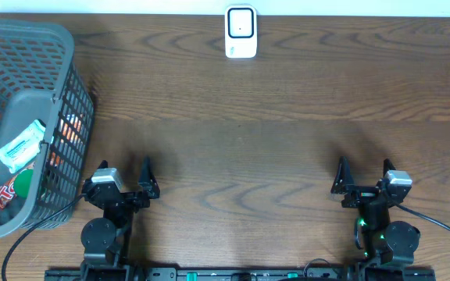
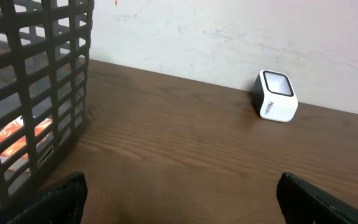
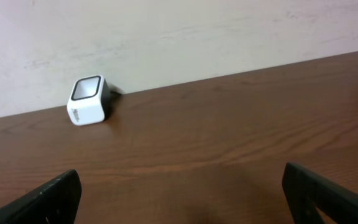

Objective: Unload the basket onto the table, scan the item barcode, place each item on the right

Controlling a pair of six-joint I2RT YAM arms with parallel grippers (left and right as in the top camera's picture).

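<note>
A white barcode scanner [image 1: 241, 32] with a dark window stands at the table's far edge, seen also in the left wrist view [image 2: 276, 96] and the right wrist view [image 3: 88, 101]. Packaged items lie inside the grey basket [image 1: 61, 101] at the far left: a pale blue-white packet [image 1: 19, 146], a red one [image 1: 5, 194] and a green-lidded one [image 1: 25, 183]. No barcode shows on them. My left gripper [image 1: 123, 170] rests near the front edge beside the basket, open and empty. My right gripper [image 1: 363, 168] rests at the front right, open and empty.
The basket's mesh wall [image 2: 36, 93] rises close on the left of the left gripper, with an orange packet [image 2: 17, 134] showing through it. A pale wall runs behind the scanner. Cables trail from both arm bases along the front edge.
</note>
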